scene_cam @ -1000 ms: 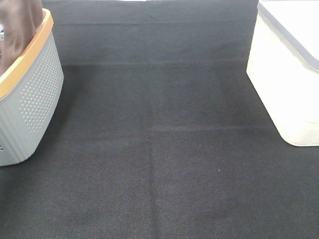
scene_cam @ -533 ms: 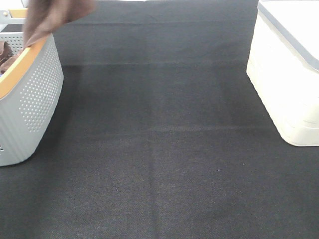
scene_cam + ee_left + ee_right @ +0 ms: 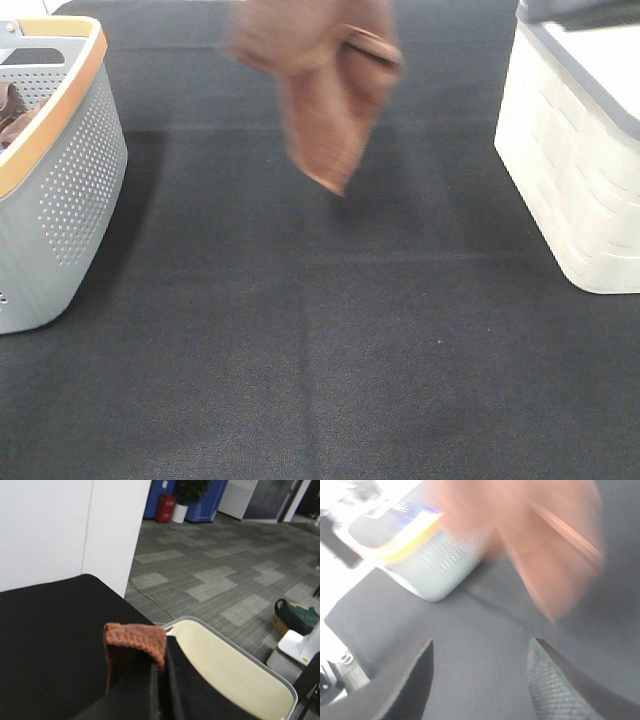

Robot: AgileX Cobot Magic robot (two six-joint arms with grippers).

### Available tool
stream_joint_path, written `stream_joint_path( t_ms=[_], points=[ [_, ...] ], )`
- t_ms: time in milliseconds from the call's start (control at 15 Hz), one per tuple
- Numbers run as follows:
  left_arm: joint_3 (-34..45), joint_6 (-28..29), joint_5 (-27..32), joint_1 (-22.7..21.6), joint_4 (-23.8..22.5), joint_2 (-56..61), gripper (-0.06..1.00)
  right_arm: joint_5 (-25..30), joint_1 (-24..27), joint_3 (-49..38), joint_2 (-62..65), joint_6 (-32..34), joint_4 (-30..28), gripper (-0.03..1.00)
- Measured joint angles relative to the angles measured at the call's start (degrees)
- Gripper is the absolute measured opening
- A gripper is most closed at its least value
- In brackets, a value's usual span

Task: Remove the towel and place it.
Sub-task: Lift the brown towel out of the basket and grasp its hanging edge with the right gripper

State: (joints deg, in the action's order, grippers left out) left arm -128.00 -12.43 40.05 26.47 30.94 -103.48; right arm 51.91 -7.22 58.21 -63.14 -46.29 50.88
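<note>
The towel (image 3: 325,95) has swung from over the basket (image 3: 70,190) to above the middle of the table (image 3: 300,350), seemingly hanging clear.

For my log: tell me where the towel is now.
The towel hangs in mid-air at top centre of the exterior high view, between the grey basket, left, and the white bin, right.

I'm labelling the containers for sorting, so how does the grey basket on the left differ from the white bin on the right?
The basket is grey with an orange rim; the bin is cream-white with a grey rim. The basket's wall is perforated, the bin's embossed in a brick-like pattern. A brown cloth lies in the basket; none shows in the bin. Both stand on the black table cover.
</note>
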Motion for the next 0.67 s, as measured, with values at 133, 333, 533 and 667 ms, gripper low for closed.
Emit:
stream_joint_path(
  t_ms=[133, 333, 533, 667],
  points=[
    [0.00, -0.06, -1.20, 2.41, -1.32, -1.43, 0.00, -8.02, -8.77, 0.63, -3.84, -2.64, -4.53, 0.54],
    [0.00, -0.06, -2.64, 5.33, -2.69, -2.35, 0.00, -23.61, -20.45, 0.63, -9.28, -0.34, -16.96, 0.54],
    [0.00, -0.06, -3.27, 7.96, -5.21, -2.52, 0.00, -35.92, -25.55, 0.63, -12.78, 14.67, -26.64, 0.60],
    [0.00, -0.06, -3.61, 8.42, -5.44, -2.52, 0.00, -36.90, -25.55, 0.63, -13.41, 17.82, -27.90, 0.62]
  ],
)
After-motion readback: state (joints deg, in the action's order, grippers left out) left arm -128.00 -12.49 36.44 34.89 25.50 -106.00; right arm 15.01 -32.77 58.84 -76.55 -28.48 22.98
